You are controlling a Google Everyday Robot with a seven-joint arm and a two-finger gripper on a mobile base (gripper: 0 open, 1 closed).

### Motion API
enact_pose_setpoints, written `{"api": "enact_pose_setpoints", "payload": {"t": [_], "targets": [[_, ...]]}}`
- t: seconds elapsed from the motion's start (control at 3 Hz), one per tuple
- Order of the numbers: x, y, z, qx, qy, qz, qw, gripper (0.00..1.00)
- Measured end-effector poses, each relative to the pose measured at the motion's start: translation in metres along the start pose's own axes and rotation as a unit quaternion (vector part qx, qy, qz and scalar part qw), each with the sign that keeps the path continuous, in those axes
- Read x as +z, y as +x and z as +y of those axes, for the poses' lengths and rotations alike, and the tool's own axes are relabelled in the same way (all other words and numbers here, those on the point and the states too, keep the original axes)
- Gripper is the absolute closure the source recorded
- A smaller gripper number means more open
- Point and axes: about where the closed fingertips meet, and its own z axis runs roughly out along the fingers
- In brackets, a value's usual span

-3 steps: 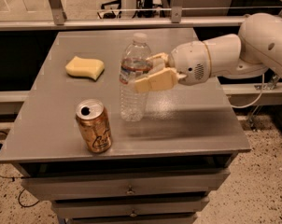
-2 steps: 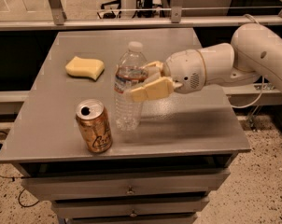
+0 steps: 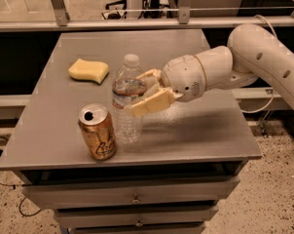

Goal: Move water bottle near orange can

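Observation:
The water bottle (image 3: 127,99) is clear plastic with a white cap and a white-and-red label band. It stands upright on the grey table (image 3: 195,126), just right of the orange can (image 3: 97,132), almost touching it. The can is copper-orange with a silver top and an open pull-tab hole, near the table's front left. My gripper (image 3: 143,92) reaches in from the right on a white arm, and its tan fingers (image 3: 152,104) are opening around the bottle at the label band.
A yellow sponge (image 3: 88,70) lies at the back left of the table. The table is a drawer cabinet with its front edge (image 3: 137,161) just below the can. A metal rail (image 3: 137,23) runs behind the table.
My gripper has carried the water bottle left and toward the front of the table, closer to the orange can. The can and the sponge have not moved.

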Motion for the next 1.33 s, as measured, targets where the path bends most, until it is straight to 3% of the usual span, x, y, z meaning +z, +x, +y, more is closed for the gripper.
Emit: {"api": "enact_pose_setpoints", "payload": {"t": [0.67, 1.33], "targets": [[0.0075, -0.0006, 0.0030, -0.030, -0.033, 0.007, 0.9990, 0.05], [0.0087, -0.0011, 0.0036, -0.038, -0.043, 0.009, 0.9983, 0.00]]}}
